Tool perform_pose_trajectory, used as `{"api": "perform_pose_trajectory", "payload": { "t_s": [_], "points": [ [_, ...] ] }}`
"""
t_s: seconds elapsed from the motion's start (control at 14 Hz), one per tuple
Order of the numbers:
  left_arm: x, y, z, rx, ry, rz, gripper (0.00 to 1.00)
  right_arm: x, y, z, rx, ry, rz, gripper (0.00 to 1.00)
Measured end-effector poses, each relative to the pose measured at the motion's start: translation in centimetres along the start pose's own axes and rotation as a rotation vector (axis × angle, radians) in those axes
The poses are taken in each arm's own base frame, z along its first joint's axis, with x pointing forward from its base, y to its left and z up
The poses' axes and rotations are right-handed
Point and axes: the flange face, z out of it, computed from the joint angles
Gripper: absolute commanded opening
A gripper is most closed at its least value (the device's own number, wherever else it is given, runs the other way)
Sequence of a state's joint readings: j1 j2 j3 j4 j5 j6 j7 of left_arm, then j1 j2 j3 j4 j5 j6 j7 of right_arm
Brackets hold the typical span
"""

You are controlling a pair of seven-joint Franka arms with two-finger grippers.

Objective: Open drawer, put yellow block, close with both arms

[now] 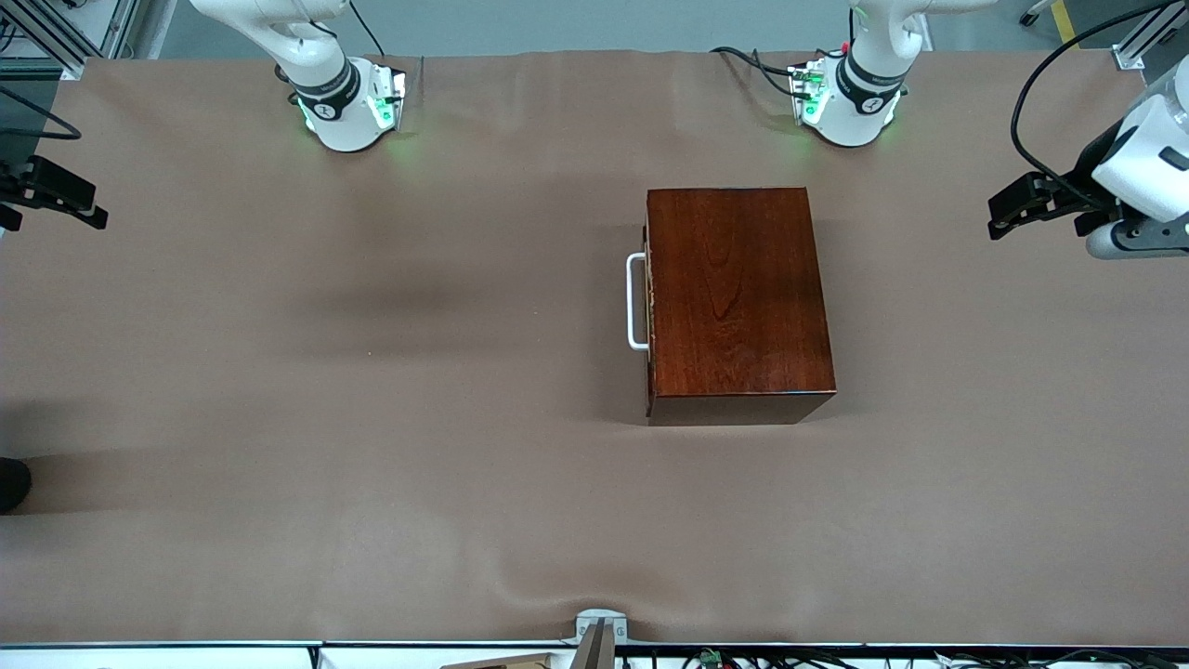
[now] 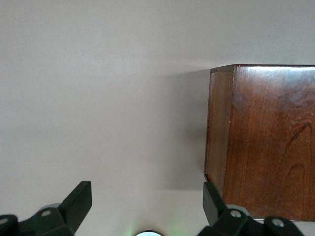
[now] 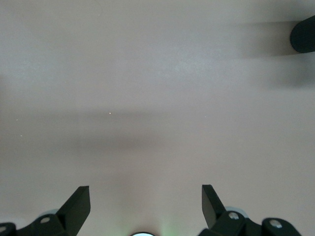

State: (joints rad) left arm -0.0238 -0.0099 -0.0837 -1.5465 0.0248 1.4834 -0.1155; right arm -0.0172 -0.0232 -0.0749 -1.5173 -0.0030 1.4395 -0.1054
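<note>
The dark mahogany box stands on the brown table, its drawer pushed in. The drawer's white bar handle faces the right arm's end of the table. The box also shows from one end in the left wrist view. My left gripper hangs open over the left arm's end of the table, apart from the box, with nothing between its fingers. My right gripper hangs open and empty over the right arm's end of the table. The yellow block is out of view.
The brown cloth-covered table is wrinkled near its front edge. A black rounded object sits at the table's edge at the right arm's end, also seen as a dark shape. A grey bracket stands at the front edge.
</note>
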Motion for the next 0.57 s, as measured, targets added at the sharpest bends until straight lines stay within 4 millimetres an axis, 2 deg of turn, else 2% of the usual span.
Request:
{"api": "perform_pose_trajectory", "payload": {
  "t_s": [0.36,0.57],
  "points": [
    [-0.5,-0.3,-1.2,-0.002,0.024,-0.004,1.00,0.0,0.0,0.0,0.000,0.000,0.000,1.00],
    [-0.6,-0.3,-1.3,-0.001,0.019,-0.004,1.00,0.0,0.0,0.0,0.000,0.000,0.000,1.00]
  ]
}}
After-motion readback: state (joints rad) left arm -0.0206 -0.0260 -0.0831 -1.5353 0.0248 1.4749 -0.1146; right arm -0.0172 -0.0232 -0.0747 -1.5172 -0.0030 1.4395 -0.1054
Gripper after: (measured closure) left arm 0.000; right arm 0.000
